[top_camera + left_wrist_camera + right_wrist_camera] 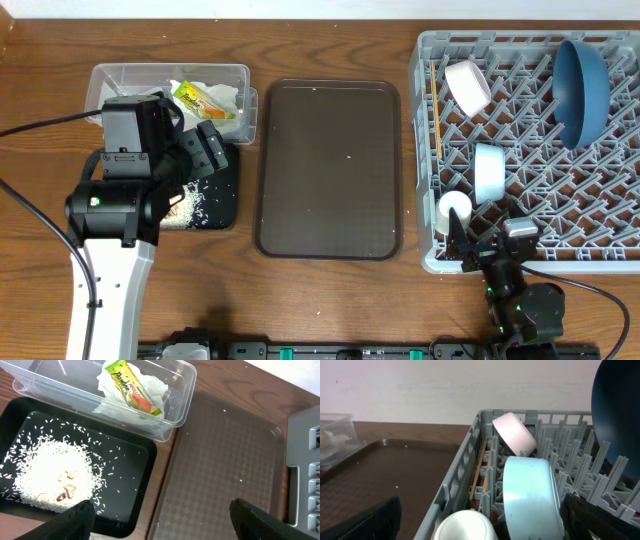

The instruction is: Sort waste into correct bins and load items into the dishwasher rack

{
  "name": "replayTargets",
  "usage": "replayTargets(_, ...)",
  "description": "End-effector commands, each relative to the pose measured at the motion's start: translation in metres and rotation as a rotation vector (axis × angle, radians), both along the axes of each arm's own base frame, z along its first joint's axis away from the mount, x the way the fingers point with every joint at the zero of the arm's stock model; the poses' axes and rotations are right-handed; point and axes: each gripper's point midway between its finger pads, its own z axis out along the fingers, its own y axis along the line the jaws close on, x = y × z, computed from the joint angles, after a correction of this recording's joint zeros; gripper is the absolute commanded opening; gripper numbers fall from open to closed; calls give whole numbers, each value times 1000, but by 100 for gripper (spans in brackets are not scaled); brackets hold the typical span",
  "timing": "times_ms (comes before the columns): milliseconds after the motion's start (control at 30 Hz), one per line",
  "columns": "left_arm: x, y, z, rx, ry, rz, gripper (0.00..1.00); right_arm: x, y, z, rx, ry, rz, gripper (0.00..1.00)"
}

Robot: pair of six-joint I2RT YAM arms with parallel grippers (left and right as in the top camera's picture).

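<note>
Left gripper, wide and empty, above the black tray (9 o'clock); lift straight up, clearing the tub.

The rack is grey, with a lattice floor; in it are a dark blue bowl, a light blue bowl, a pale pink bowl and a white cup; the wrapper is yellow-green with some orange; the rice is white on the black tray; the brown tray has a fine diamond pattern.
</note>
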Motion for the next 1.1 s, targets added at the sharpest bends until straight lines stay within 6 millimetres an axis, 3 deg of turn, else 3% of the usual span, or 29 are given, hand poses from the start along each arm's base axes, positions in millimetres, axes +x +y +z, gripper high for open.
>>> replayTargets(0,2,3,8,10,-19,5,89,0,-1,1,18,-1,0,99)
replayTargets(533,1,3,7,10,-13,5,89,0,-1,1,18,-1,0,99)
replayTargets(733,-3,14,5,80,-15,28,89,0,-1,1,18,-1,0,99)
replayTargets(933,-3,5,12,127,-209,-84,89,0,-1,1,18,-1,0,99)
replayTargets(1067,-10,0,1,151,-351,-135,89,0,-1,1,18,-2,0,99)
